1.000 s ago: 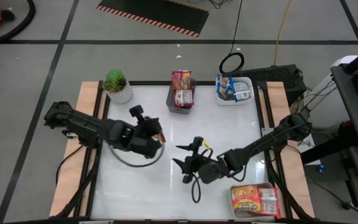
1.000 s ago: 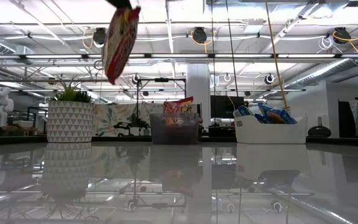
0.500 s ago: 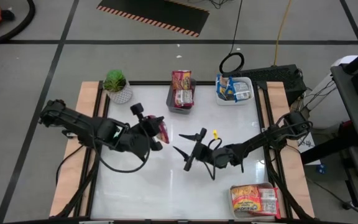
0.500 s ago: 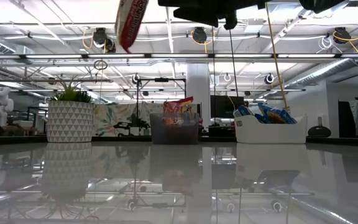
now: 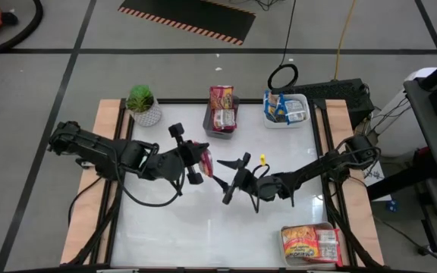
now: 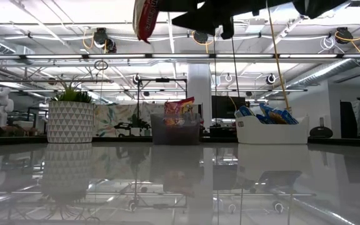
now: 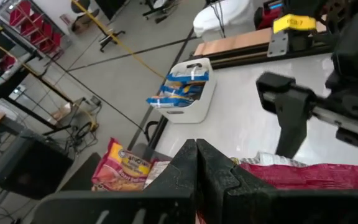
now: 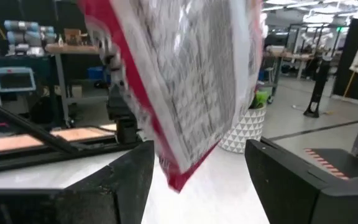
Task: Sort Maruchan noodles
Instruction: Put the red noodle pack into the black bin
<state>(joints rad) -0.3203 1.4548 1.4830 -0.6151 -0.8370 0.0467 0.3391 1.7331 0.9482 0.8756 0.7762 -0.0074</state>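
Overhead, glossy white table (image 5: 203, 227), left tool (image 5: 196, 161) clamping red packet (image 5: 205, 161), right tool (image 5: 232, 176) spread wide, empty.

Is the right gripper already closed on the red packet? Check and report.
No: in the right wrist view the right gripper has its fingers spread wide, with the red packet hanging between them, pinched only by the left gripper.

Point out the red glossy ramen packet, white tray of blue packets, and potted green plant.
red glossy ramen packet (image 5: 205, 160), high view, visible end.
white tray of blue packets (image 5: 267, 121), high view, rim.
potted green plant (image 5: 140, 98), high view, leaves.
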